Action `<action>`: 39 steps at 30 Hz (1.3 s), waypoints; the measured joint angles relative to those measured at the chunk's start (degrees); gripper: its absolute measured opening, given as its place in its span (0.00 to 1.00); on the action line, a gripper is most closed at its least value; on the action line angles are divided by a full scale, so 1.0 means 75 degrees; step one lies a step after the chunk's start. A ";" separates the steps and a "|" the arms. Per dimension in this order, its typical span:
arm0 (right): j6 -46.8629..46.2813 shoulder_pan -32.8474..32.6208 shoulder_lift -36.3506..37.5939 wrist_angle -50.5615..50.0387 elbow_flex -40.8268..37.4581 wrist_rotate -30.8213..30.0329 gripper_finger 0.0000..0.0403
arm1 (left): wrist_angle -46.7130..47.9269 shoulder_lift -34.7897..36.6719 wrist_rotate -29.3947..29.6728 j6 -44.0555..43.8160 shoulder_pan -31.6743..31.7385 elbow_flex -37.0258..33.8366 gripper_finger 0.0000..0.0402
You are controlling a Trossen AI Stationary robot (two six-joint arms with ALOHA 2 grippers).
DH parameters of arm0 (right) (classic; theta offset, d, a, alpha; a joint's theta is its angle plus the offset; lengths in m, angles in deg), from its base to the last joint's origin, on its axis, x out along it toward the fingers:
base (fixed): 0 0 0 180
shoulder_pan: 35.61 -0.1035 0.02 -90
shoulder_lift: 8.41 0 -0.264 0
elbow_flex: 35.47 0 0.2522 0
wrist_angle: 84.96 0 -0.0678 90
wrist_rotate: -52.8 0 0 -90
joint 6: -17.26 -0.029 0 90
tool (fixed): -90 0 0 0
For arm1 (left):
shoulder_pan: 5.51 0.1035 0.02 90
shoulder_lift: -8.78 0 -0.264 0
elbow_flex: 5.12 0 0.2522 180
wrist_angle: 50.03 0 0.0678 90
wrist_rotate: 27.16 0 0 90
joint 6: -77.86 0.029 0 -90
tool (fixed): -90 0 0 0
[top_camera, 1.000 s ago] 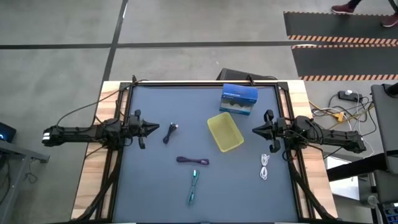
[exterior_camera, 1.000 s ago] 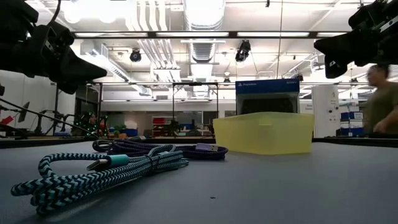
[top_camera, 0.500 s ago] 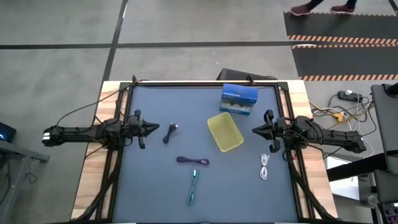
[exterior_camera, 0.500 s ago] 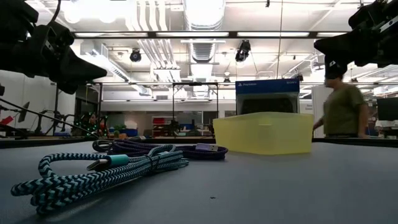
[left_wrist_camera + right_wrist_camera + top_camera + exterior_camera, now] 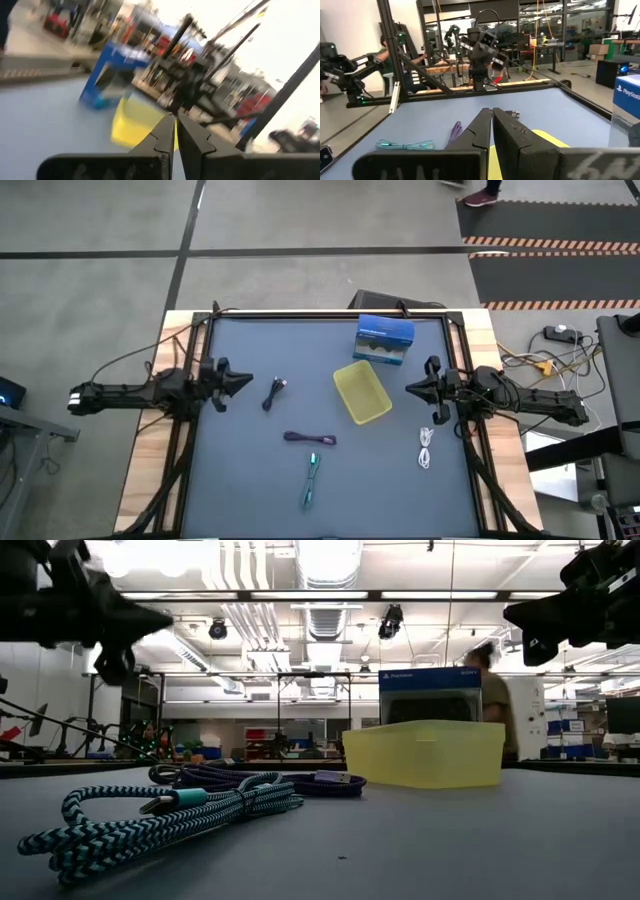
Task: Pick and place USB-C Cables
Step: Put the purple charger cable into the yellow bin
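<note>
"PlayStation" marks the blue box [image 5: 627, 95] (behind the yellow bin [image 5: 362, 392]); both tools [image 5: 243, 382] [image 5: 411, 389] closed, empty.

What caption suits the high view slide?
Four coiled cables scattered around a yellow plastic bin, both grippers shut at opposite table edges.

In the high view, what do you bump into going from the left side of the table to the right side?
Left gripper → black cable → purple cable → yellow bin → right gripper → white cable.
</note>
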 joint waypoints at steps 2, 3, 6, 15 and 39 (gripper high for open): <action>0.0047 0.0001 0.0000 0.0003 0.0001 -0.0041 0.03 | -0.0482 -0.0034 -0.0005 0.0153 0.0000 0.0000 0.01; 0.0098 -0.0001 0.0000 0.0003 0.0001 -0.0124 0.03 | -0.0668 -0.0048 -0.0005 0.0184 0.0000 0.0003 0.01; 0.0368 0.0002 0.0000 0.0006 -0.0001 -0.0202 0.03 | -0.1225 -0.0116 -0.0022 0.0387 0.0000 0.0003 0.01; -0.0728 0.0002 0.0000 0.0075 0.0001 -0.0183 0.03 | -0.1971 -0.0744 -0.0030 0.0360 0.0001 0.0003 0.01; -0.1018 0.0002 0.0000 0.0245 0.0000 -0.0183 0.03 | -0.5355 -0.4459 -0.0061 0.0137 0.0000 0.0559 0.01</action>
